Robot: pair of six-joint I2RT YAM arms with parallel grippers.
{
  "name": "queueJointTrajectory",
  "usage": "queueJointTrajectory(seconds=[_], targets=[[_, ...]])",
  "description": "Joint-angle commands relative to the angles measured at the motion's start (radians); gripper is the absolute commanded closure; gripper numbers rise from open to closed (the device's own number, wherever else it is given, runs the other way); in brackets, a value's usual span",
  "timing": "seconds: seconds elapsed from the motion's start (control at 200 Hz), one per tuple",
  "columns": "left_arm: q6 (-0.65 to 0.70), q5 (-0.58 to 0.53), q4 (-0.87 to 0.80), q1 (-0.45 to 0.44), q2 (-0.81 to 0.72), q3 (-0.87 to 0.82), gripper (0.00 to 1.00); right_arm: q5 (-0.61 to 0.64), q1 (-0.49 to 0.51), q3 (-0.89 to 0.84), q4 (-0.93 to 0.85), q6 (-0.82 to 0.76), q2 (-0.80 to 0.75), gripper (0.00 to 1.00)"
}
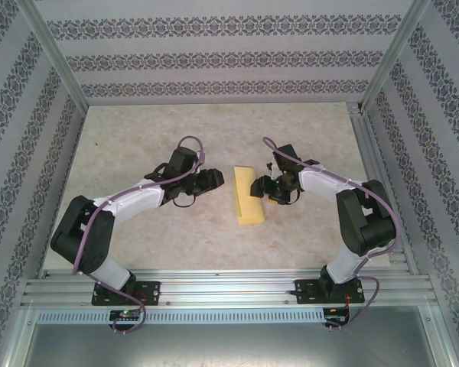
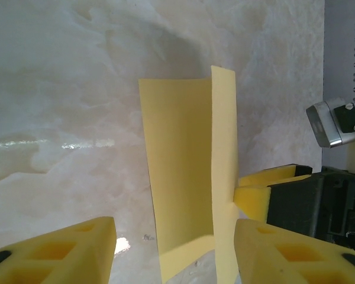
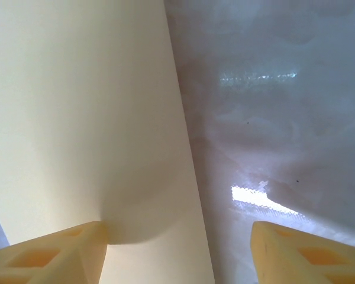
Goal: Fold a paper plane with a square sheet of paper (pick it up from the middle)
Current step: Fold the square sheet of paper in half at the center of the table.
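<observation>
The square sheet of paper [image 1: 249, 197], pale yellow, lies mid-table bent along a lengthwise crease. In the left wrist view one half [image 2: 177, 177] rests flat and the other half [image 2: 223, 154] stands upright. My left gripper [image 1: 216, 180] is just left of it, jaws open [image 2: 174, 254], with nothing between the yellow fingers [image 2: 290, 251]. My right gripper [image 1: 262, 188] is at the sheet's right side, open [image 3: 177, 254]. Its left finger [image 3: 59, 254] presses against the upright half [image 3: 77, 118] and dents it; the other finger [image 3: 307, 254] hangs over bare table.
The marbled beige table [image 1: 138, 145] is bounded by patterned walls [image 1: 214, 53] at the back and both sides. An aluminium rail [image 1: 229, 290] carrying both arm bases runs along the near edge. Open tabletop surrounds the sheet.
</observation>
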Motion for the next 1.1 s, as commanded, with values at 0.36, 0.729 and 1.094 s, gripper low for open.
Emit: queueJointTrajectory(seconds=[0.36, 0.729, 1.094], targets=[[-0.091, -0.026, 0.107, -0.071, 0.074, 0.043, 0.62, 0.183, 0.076, 0.076, -0.079, -0.012, 0.067, 0.33], [-0.112, -0.035, 0.131, -0.072, 0.097, 0.049, 0.66, 0.248, 0.092, 0.073, -0.039, 0.089, 0.075, 0.32], [-0.117, -0.029, 0.140, -0.074, 0.116, 0.053, 0.68, 0.232, 0.109, 0.093, -0.050, 0.073, 0.110, 0.31]])
